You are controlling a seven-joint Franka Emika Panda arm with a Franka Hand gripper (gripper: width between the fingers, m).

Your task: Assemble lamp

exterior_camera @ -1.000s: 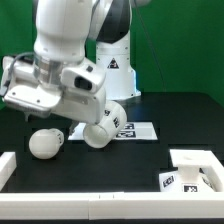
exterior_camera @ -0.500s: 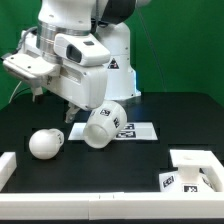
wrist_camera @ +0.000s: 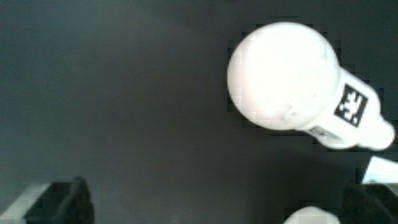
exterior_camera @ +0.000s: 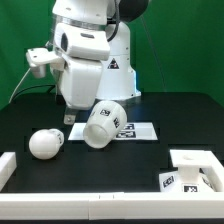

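The rounded white bulb [exterior_camera: 45,143] lies on the black table at the exterior view's left. In the wrist view the bulb [wrist_camera: 294,85] fills the upper part, its tagged neck pointing away from the round end. The tapered shade [exterior_camera: 105,122] lies on its side beside the bulb, resting partly on the marker board [exterior_camera: 140,130]. The faceted base [exterior_camera: 190,175] with sloping tagged sides sits at the front right. My gripper [exterior_camera: 68,116] hangs above the table between bulb and shade, touching neither. In the wrist view my gripper [wrist_camera: 217,205] is open and empty, fingers wide apart.
A low white wall [exterior_camera: 10,168] runs round the table's front and left edge. The tall white robot pedestal [exterior_camera: 118,70] stands at the back behind the shade. A green backdrop closes off the rear.
The arm has risen and swung toward the exterior view's right, from low over the bulb and shade to upright near the pedestal. The parts have not moved.
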